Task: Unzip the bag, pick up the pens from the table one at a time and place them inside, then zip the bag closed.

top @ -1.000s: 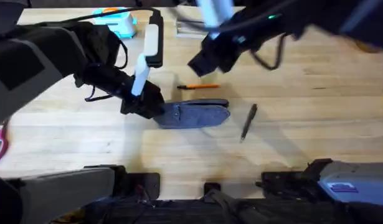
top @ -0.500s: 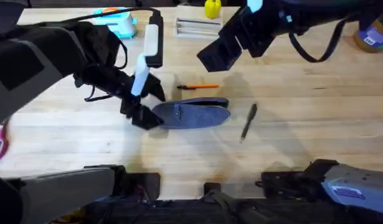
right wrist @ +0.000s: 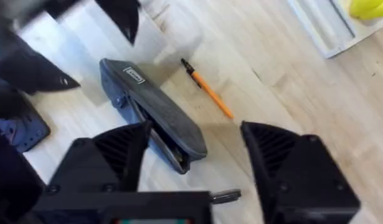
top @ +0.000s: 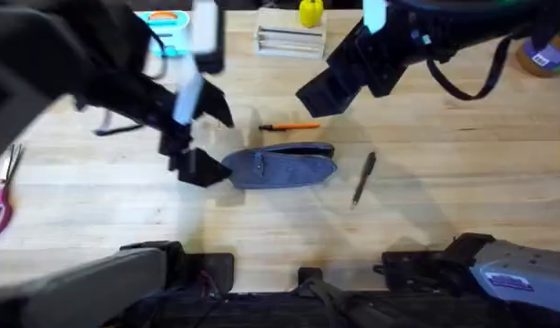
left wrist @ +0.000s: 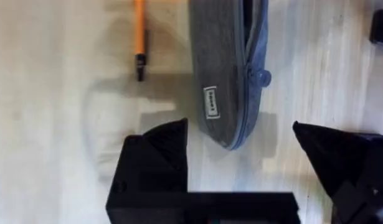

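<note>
Since both grippers are open w/ nothing held, use your right gripper (top: 320,94): orange pen (top: 291,127) lies crosswise just below it, behind the bag (top: 281,167); left gripper (top: 202,137) sits at bag's end.

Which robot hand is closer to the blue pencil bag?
The left hand. It sits open right at the end of the bag, its fingers raised clear of it. The right hand hangs open farther off, above the orange pen.

**Even light, soft shadows, blur close to the lens**

Bright, diffuse light falls on the worktop (top: 462,173). The pouch (top: 284,167) casts a soft shadow. The left arm (top: 70,64) smears dark and blurred overhead. Pale glare washes the wood in the left wrist view.
</note>
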Action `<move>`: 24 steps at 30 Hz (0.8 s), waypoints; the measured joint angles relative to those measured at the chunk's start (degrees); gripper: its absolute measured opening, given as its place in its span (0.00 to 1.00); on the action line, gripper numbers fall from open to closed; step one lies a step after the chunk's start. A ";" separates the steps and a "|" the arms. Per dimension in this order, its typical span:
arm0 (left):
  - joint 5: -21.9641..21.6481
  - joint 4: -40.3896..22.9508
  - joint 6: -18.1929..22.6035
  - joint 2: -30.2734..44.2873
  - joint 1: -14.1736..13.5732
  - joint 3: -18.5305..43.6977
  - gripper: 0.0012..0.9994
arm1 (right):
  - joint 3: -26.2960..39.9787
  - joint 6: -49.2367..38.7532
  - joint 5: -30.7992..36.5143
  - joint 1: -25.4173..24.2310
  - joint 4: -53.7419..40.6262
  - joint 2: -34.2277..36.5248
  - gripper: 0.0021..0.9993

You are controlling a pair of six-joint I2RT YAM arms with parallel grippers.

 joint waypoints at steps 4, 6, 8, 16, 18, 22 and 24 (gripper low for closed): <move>0.04 -3.61 0.00 -6.80 2.76 4.27 0.99 | 0.00 -1.14 -0.86 0.01 -0.66 -0.02 0.59; 0.06 -4.86 0.03 -10.10 3.91 4.91 0.99 | 0.00 -1.35 -1.13 0.00 -0.86 0.00 0.33; 0.06 -6.39 0.03 -13.01 5.15 4.95 0.99 | 0.00 -1.44 -1.44 0.01 -1.42 0.00 0.07; 0.04 -10.54 0.05 -19.01 9.31 4.95 0.99 | 0.00 -4.63 -8.15 0.02 -6.13 3.44 0.03; 0.04 -10.79 0.05 -19.28 9.63 4.95 0.99 | -0.04 -7.40 -9.37 0.19 -6.13 5.01 0.03; 0.04 -10.80 0.05 -19.26 9.63 4.95 0.99 | -0.44 -13.48 -10.57 1.42 -6.11 8.20 0.03; 0.03 -10.97 0.03 -19.26 9.63 4.95 0.99 | -0.78 -15.96 -10.67 2.55 -6.06 9.90 0.03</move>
